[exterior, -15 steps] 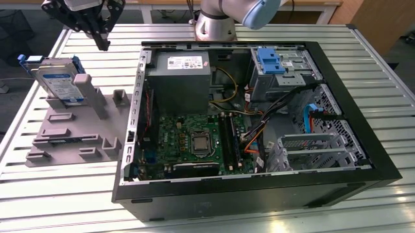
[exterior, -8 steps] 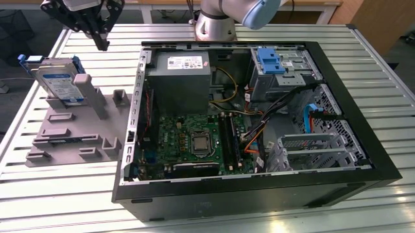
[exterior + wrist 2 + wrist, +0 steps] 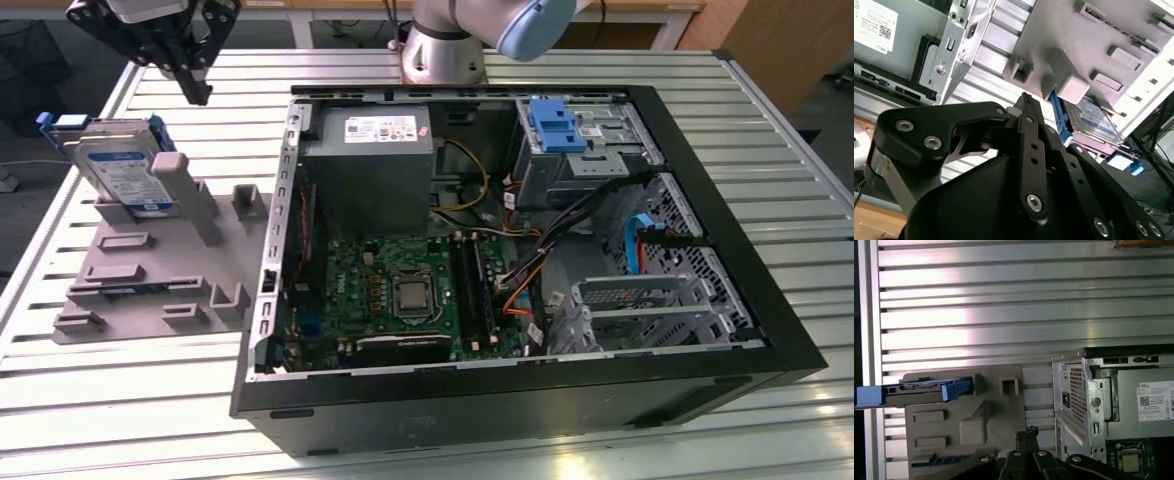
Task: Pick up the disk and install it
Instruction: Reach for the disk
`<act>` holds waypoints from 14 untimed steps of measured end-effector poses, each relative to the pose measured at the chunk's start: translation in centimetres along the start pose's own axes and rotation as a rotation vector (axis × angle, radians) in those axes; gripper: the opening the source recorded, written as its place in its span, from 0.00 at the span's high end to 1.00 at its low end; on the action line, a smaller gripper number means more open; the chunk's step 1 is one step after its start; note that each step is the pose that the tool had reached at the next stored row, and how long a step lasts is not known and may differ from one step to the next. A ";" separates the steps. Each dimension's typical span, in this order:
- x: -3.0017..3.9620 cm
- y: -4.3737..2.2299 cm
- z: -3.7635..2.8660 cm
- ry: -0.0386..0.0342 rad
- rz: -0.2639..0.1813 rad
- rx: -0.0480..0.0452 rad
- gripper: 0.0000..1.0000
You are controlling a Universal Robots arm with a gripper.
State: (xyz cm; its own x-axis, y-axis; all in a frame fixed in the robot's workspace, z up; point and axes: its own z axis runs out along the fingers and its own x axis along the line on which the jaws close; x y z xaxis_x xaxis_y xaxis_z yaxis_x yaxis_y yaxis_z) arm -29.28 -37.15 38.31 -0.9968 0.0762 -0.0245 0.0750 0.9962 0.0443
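Exterior view: the disk (image 3: pixel 118 165) stands on edge, leaning in a slot of the grey holder (image 3: pixel 147 265) on the table (image 3: pixel 134 420). It sits at the exterior view's left of the open PC case (image 3: pixel 534 410), apart from it. Blue carrier frames it, label side faces the cam. First wrist view gets the disk (image 3: pixel 919 391) edge-on; second wrist view gets the disk (image 3: pixel 1094 117) flat-ish, behind a holder post.

The gripper (image 3: pixel 200 92) hangs in the air above the disk, near but not touching. Jaws are together w/ nothing between them, same in both wrist views.

Step, as I judge it: approach for the pick. Disk not yet grasped, install not begun. A grasp would need the jaws spread first, then lined up w/ the disk's upper edge, clear of the holder posts.

Hard to tell: the disk's lower part is hidden by a holder post in the exterior view. Which bay takes it isn't clear; a blue bracket (image 3: pixel 558 125) sits in the cage at the case's far corner. Arm is cut off at the exterior view's top edge.
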 end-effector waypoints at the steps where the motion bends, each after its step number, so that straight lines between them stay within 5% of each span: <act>1: 0.18 0.01 0.01 0.0000 0.000 0.0000 0.89; 14: 0.49 0.05 0.01 0.0001 0.000 0.0000 0.89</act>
State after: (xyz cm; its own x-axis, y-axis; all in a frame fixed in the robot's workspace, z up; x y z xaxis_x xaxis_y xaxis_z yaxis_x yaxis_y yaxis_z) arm -29.77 -37.06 38.29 -0.9968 0.0763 -0.0244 0.0751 0.9962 0.0443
